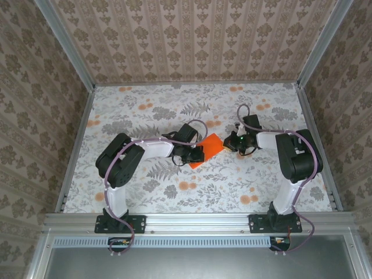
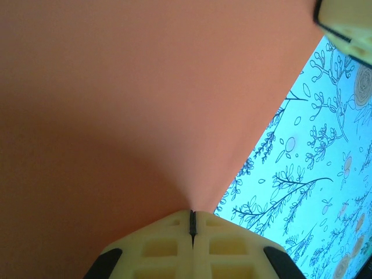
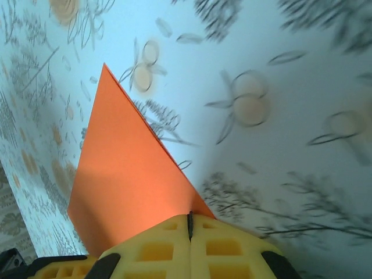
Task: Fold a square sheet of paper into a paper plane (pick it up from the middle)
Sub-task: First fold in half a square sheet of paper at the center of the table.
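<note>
Brown damask wallpaper [image 1: 192, 40] lines three sides of a table covered by a grey-and-white leaf-print cloth [image 1: 145, 192] dotted with pale orange flowers; an aluminium rail [image 1: 197, 221] runs along the near edge. Two arms stand on that rail and one sheet lies between them.

The left arm [image 1: 125, 160], black and white with a lilac cable, reaches inward towards the middle of the table. The left gripper [image 1: 196, 154] is clamped on the near-left edge of the single square sheet of paper [image 1: 209, 145], thin, plain and vivid orange. In the left wrist view its cream fingers [image 2: 168, 244] meet with the paper pinched in the seam, and the orange surface spreads up and away, blocking most of the cloth.

The right gripper [image 1: 231, 144] is closed on the sheet's opposite, right-hand side. In the right wrist view its yellow fingers [image 3: 226, 247] press together on one corner. The right arm [image 1: 296, 157] bends back to its base.
</note>
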